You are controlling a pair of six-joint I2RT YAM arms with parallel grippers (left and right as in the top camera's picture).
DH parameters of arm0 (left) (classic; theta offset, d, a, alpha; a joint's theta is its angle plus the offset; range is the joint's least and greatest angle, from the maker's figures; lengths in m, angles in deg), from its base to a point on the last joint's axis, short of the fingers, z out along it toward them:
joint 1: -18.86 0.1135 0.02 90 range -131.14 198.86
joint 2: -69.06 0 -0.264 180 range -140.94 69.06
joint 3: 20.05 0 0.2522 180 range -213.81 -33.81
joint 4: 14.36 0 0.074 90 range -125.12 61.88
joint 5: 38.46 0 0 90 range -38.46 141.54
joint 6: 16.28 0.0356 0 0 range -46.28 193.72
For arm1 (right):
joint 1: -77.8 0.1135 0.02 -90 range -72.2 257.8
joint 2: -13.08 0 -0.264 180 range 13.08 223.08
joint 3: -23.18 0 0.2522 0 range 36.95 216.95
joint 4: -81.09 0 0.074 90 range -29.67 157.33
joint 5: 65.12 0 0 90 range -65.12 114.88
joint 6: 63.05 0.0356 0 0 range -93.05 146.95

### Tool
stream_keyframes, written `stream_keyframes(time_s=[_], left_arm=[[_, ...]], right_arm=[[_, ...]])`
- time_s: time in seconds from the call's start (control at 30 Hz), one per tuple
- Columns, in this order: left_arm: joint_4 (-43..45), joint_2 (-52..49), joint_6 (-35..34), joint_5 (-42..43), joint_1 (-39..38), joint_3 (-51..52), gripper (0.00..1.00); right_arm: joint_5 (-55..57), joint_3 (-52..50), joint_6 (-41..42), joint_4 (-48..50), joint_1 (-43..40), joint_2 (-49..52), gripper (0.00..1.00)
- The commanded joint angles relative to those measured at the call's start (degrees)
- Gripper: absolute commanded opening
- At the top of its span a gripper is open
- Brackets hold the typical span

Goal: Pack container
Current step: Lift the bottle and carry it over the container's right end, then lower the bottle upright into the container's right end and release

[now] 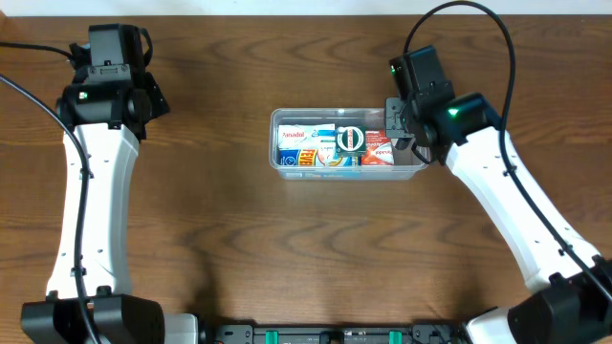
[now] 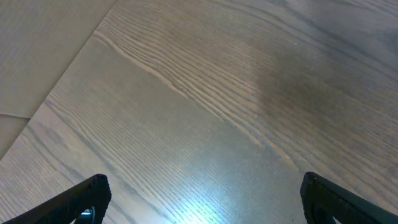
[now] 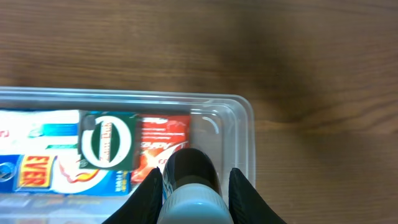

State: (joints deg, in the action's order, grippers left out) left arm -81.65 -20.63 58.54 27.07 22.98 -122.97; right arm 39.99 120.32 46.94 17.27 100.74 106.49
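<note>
The clear container (image 1: 325,114) sits near the centre of the desk (image 1: 287,248), a little toward the far side. Inside, you have a blue-and-white box (image 1: 298,151) at the left, a green-logo box (image 1: 350,139) in the middle and a red box (image 1: 379,150) right of it. A strip of clear floor shows between the red box and the right wall. Your right end effector (image 3: 196,176) hangs over that right end, closed on a dark-tipped white bottle (image 3: 194,205). Your left end effector (image 2: 205,199) is open over wood grain, well apart at the far left.

The wooden table (image 1: 239,239) carries the container (image 1: 274,143).
</note>
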Motion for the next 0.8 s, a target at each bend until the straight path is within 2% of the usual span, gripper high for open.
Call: stream_keyframes(time_s=[0.0, 0.77], left_arm=[[-0.02, 0.22, 0.11, -1.33, 0.2, -0.42, 0.98], [-0.02, 0.22, 0.09, -1.31, 0.2, -0.42, 0.98]], right_arm=[[2.89, -0.57, 1.86, 0.22, 0.24, 1.7, 0.11], [2.93, -0.63, 1.86, 0.94, -0.28, 13.35, 0.14]])
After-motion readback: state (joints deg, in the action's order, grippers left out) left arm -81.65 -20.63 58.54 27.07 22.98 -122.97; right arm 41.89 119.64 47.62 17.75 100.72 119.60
